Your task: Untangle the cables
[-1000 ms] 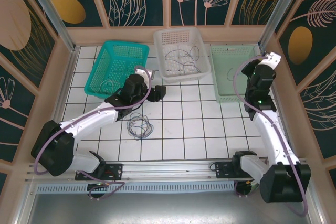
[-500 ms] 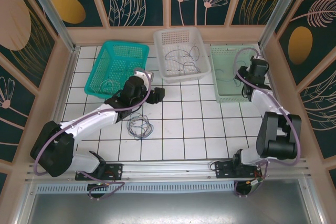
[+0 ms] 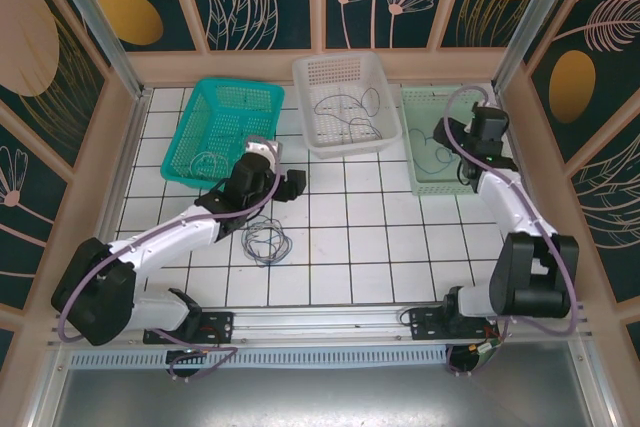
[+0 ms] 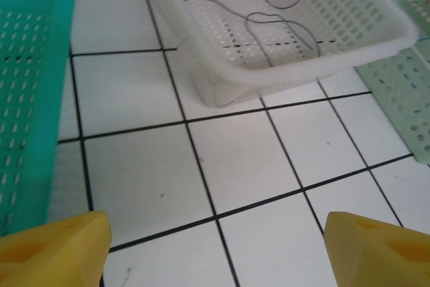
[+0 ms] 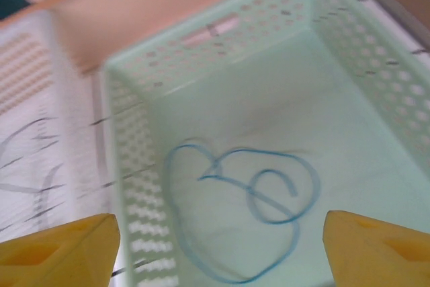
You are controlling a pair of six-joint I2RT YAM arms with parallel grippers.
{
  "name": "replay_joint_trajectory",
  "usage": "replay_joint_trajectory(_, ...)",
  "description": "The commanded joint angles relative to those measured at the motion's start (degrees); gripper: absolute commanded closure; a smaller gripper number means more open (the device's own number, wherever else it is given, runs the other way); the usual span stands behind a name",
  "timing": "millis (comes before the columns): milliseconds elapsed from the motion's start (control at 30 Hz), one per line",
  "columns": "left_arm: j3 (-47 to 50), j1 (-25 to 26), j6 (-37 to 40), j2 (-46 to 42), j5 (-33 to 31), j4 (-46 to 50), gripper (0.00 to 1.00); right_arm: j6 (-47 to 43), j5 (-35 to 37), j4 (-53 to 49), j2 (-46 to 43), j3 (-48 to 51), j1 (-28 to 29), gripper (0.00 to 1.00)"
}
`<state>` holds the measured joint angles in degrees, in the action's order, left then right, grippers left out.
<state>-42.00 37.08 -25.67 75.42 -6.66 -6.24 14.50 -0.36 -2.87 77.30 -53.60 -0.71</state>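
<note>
A blue cable (image 5: 242,213) lies looped on the floor of the pale green basket (image 5: 376,92), also seen as blue cable (image 3: 440,150) from above. My right gripper (image 5: 218,253) hangs open over it, nothing between its yellow fingers (image 5: 60,247). Dark grey cables (image 4: 269,18) lie in the white basket (image 4: 376,18). A tangle of grey cables (image 3: 265,240) rests on the tiles beside the left arm. My left gripper (image 4: 215,250) is open above bare tile, just short of the white basket. Another thin cable (image 3: 205,160) lies in the teal basket (image 3: 222,97).
The three baskets stand in a row at the back: teal basket, white basket (image 3: 345,72), pale green basket (image 3: 432,97). The tiled table (image 3: 380,247) is walled by wooden rails at both sides.
The right arm has swung in and lowered over the pale green basket, and the blue cable now lies in it. The left gripper has drawn back slightly toward the near left.
</note>
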Motion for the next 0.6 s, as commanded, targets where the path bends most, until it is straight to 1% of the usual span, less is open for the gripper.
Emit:
replay_joint_trajectory(0,2.67,0.10,-5.86,-1.33,-4.64,1.75,0.15,0.15,-0.45,0.60,-5.36,1.62,7.36,0.21)
replay_joint_trajectory(67,3.74,0.10,-6.91,-1.41,-5.03,2.68,0.14,-0.23,-1.84,2.61,-8.01,4.45,12.40,0.22)
replay_joint_trajectory(100,3.83,0.10,-7.07,-1.35,-5.73,3.73,0.14,-0.62,-2.92,3.67,-9.01,5.74,14.04,0.22)
replay_joint_trajectory(167,3.07,-0.09,-7.29,-1.42,-8.35,7.28,0.12,-2.47,-8.03,5.58,-10.63,8.07,16.45,0.24)
replay_joint_trajectory(233,2.45,-0.65,-7.84,-1.98,-9.95,10.69,0.10,-4.45,-12.86,4.77,-10.70,8.35,17.92,0.26)
replay_joint_trajectory(300,3.21,-1.74,-8.63,-3.30,-9.64,11.61,0.10,-5.70,-16.99,2.48,-9.34,7.39,20.21,0.28)
replay_joint_trajectory(333,4.23,-2.34,-9.52,-4.16,-8.89,11.42,0.10,-5.78,-18.54,1.66,-8.01,7.12,22.33,0.29)
replay_joint_trajectory(400,6.64,-4.30,-11.29,-5.65,-7.10,10.28,0.11,-6.92,-19.59,1.61,-5.20,7.25,27.98,0.31)
replay_joint_trajectory(500,9.41,-5.18,-13.11,-8.06,-5.72,10.02,0.13,-10.28,-16.52,1.00,0.02,6.69,37.53,0.31)
replay_joint_trajectory(567,10.55,-5.22,-12.59,-9.80,-3.93,9.81,0.17,-9.62,-17.14,2.31,3.14,6.76,40.87,0.32)
